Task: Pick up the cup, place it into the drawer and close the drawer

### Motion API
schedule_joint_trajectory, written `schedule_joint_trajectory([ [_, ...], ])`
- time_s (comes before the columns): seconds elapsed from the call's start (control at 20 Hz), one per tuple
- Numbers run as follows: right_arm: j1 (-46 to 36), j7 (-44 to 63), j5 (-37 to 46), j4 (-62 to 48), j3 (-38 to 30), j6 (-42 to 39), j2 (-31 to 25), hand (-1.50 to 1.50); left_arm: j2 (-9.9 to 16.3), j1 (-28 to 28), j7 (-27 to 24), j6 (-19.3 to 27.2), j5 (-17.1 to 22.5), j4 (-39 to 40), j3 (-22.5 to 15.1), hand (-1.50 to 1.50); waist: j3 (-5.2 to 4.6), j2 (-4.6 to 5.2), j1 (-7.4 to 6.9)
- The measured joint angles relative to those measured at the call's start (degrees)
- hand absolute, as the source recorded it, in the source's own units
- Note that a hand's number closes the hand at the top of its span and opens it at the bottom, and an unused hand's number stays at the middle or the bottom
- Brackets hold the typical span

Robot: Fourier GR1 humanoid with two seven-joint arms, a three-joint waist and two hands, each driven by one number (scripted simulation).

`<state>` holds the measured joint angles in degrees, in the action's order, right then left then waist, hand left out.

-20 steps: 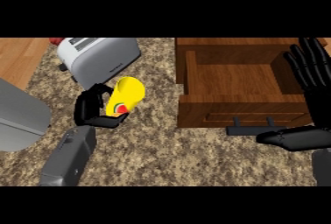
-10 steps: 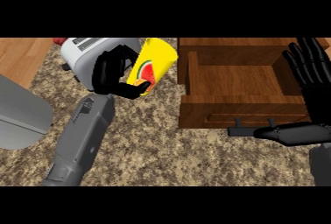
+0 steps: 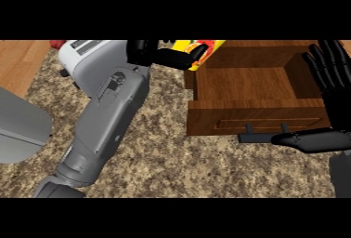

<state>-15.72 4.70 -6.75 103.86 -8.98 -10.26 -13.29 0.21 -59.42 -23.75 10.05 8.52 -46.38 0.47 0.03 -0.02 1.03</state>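
A yellow cup (image 3: 205, 49) with red markings is held at the top of the head view, over the far left corner of the open wooden drawer (image 3: 257, 84). My left hand (image 3: 161, 53) is shut on it, fingers curled round its side, and hides much of it. The left forearm (image 3: 109, 116) stretches up from the lower left. My right hand (image 3: 332, 74) stays open at the right edge, fingers up, beside the drawer's right wall. The drawer's inside shows bare wood, and its dark handle (image 3: 264, 130) faces me.
A white toaster (image 3: 82, 58) stands at the top left, partly behind my left forearm. A grey object (image 3: 21, 125) lies at the left edge. The speckled counter (image 3: 178, 162) spreads below the drawer front.
My left hand has carried the cup up and to the right, from beside the toaster to the drawer's far left corner. The right hand has barely moved.
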Motion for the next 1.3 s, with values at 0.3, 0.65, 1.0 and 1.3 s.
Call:
schedule_joint_trajectory([
  [0.3, 0.71, -0.91, 0.42, 0.53, 1.13, -0.30, 0.85, -1.50, -0.16, -10.58, 7.07, 6.29, 2.35, 9.28, -3.55, 1.50, 0.03, 0.38, 1.44],
  [0.65, -2.06, -0.82, -0.71, -1.01, 0.93, -1.20, 0.39, -1.50, -0.21, -16.72, 9.41, 10.10, 5.79, 21.34, -9.28, 1.50, 0.07, 1.16, 3.93],
  [1.0, -4.41, -0.29, -0.87, -1.18, 2.32, -1.56, 0.87, -1.50, -0.22, -16.85, 11.87, 6.53, 7.84, 27.72, -16.39, 1.50, 0.10, 1.99, 7.05],
  [1.3, -6.80, -0.81, -1.05, -2.45, 3.72, -2.55, 1.26, -1.50, -0.21, -15.01, 11.16, 5.83, 10.55, 28.03, -20.38, -1.50, 0.10, 2.68, 9.52],
])
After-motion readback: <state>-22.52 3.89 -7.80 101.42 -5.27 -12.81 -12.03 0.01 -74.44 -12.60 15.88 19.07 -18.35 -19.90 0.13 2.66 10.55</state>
